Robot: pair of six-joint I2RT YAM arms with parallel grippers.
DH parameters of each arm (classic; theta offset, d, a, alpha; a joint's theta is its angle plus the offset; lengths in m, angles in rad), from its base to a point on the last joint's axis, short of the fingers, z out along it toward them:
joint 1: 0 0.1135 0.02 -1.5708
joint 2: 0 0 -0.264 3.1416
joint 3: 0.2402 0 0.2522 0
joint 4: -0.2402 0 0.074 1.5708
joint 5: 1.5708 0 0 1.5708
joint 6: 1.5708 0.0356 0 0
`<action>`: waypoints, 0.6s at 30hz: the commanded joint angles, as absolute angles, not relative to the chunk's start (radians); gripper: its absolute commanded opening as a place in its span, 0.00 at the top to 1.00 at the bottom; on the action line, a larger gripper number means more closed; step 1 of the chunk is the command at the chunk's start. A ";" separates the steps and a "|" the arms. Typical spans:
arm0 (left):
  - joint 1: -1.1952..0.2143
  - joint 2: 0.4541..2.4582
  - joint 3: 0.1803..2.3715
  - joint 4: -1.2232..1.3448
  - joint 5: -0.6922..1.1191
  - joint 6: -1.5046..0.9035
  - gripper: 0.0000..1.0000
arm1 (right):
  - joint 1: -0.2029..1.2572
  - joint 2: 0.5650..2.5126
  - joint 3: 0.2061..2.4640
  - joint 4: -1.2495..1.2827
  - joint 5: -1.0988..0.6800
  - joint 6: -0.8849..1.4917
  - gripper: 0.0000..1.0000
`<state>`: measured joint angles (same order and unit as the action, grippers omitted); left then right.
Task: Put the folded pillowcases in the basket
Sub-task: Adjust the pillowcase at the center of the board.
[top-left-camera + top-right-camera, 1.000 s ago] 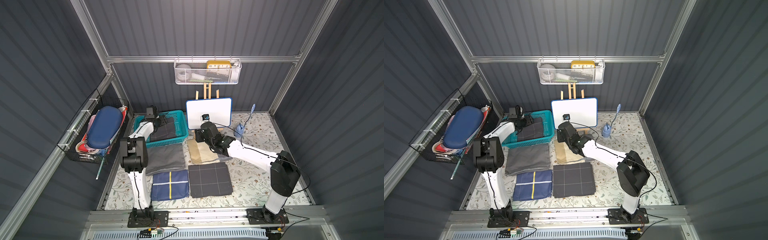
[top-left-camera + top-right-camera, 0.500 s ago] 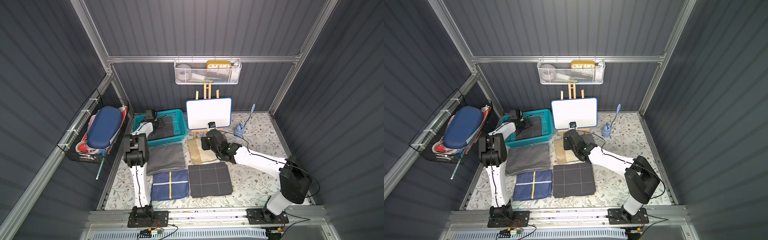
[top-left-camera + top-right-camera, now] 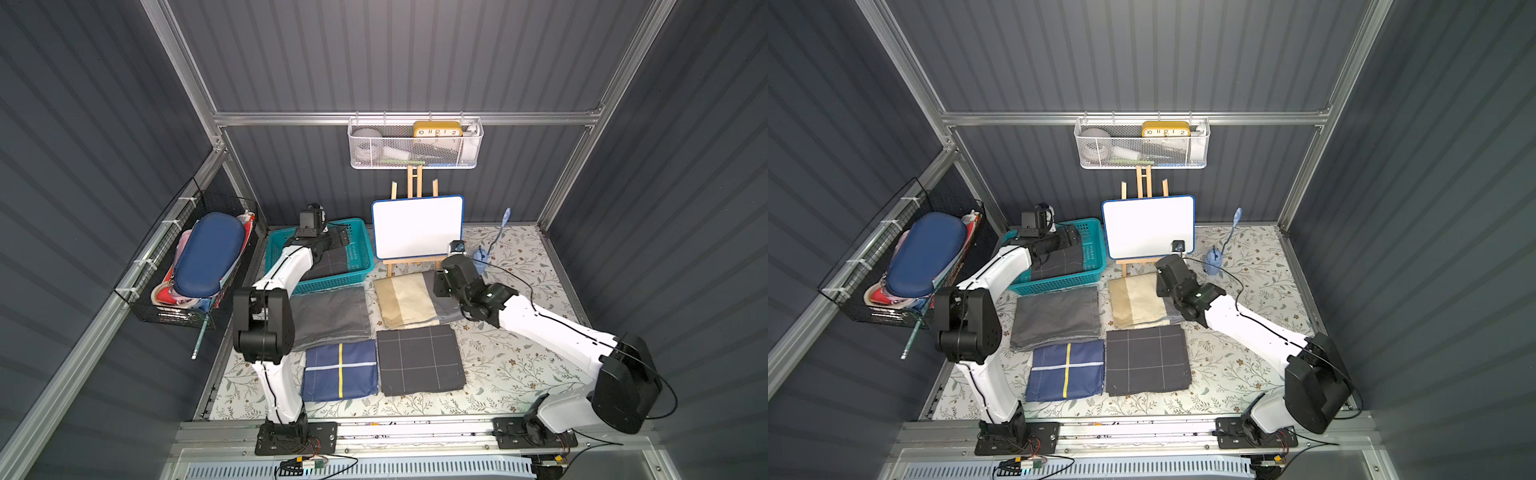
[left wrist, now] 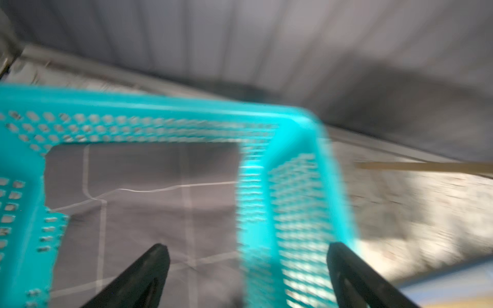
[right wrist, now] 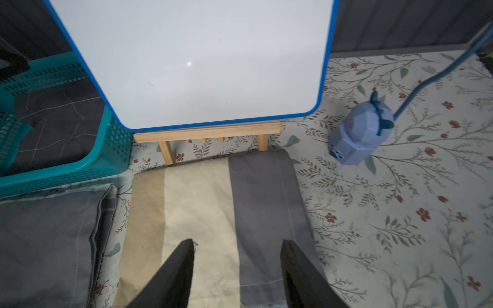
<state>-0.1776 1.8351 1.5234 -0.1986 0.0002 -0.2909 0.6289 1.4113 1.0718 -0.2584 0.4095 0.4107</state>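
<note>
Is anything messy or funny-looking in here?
A little. The dark checked pillowcase in the teal basket lies rumpled: its white lines bend and kink, while the similar checked cloth out front lies flat. Also, a thin stick pokes down out of the black wire basket on the side wall.
</note>
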 commanded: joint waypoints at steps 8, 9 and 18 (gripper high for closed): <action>-0.393 1.488 1.124 -0.221 0.088 -0.459 0.01 | 0.537 1.402 0.957 -0.391 0.260 0.456 0.42; -0.414 1.485 1.096 -0.213 0.105 -0.474 0.01 | 0.525 1.430 0.963 -0.388 0.245 0.464 0.42; -0.555 1.619 1.020 -0.126 0.155 -0.545 0.01 | 0.500 1.652 1.122 -0.384 0.159 0.452 0.42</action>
<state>-0.5385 1.5864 1.0183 -0.1726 0.1165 -0.5003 0.5053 1.6173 1.0649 -0.3824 0.1986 0.4484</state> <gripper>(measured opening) 0.995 0.580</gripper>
